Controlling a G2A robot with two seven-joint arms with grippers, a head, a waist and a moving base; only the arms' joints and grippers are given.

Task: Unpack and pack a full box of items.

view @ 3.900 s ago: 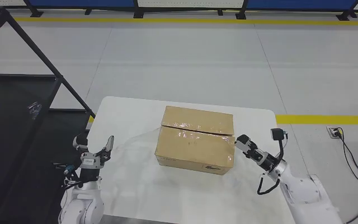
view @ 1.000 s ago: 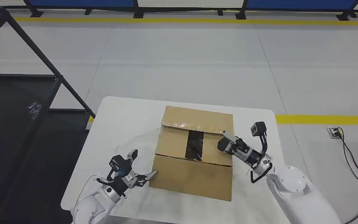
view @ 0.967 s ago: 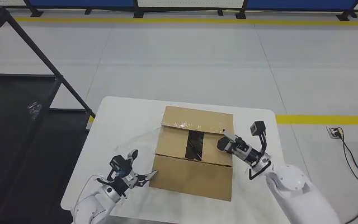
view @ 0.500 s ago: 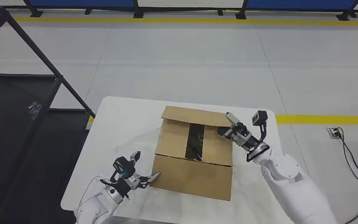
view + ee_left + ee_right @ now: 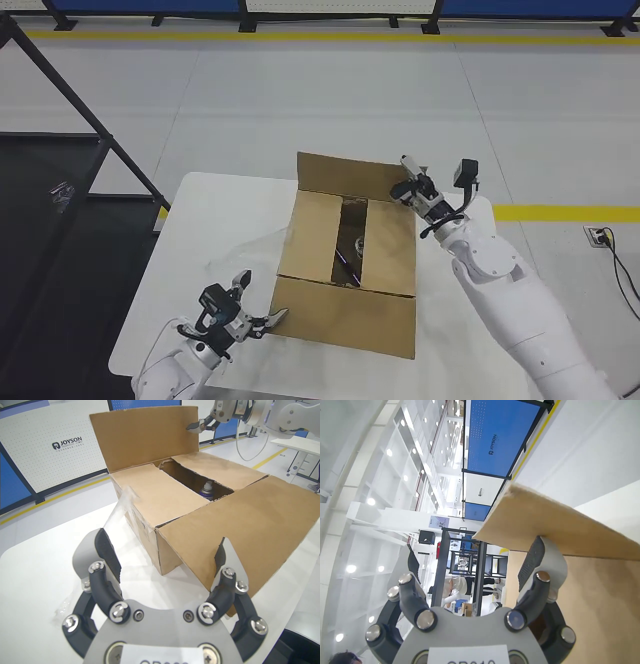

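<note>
- Brown cardboard box [image 5: 312, 240] sits mid white table [image 5: 220, 230]; long axis runs 9–3.
- Far flap [image 5: 350, 175] stands upright at 12; near flap [image 5: 345, 315] is folded out at 6.
- Right gripper [image 5: 408, 180] is spread, gripping nothing, one finger touching the far flap's corner at 1.
- Left gripper [image 5: 260, 300] is wide, empty, just beside the near flap's 8 o'clock corner.
- Two inner flaps lie flat; the gap between them runs 12–6, with a spray can [image 5: 207, 490] inside.
- Likely next: the inner flaps; the right one lies at 7 from the right gripper, which is nearer.

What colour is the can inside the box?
The can is purple-blue, pale-topped; clearest in the left wrist view.
</note>
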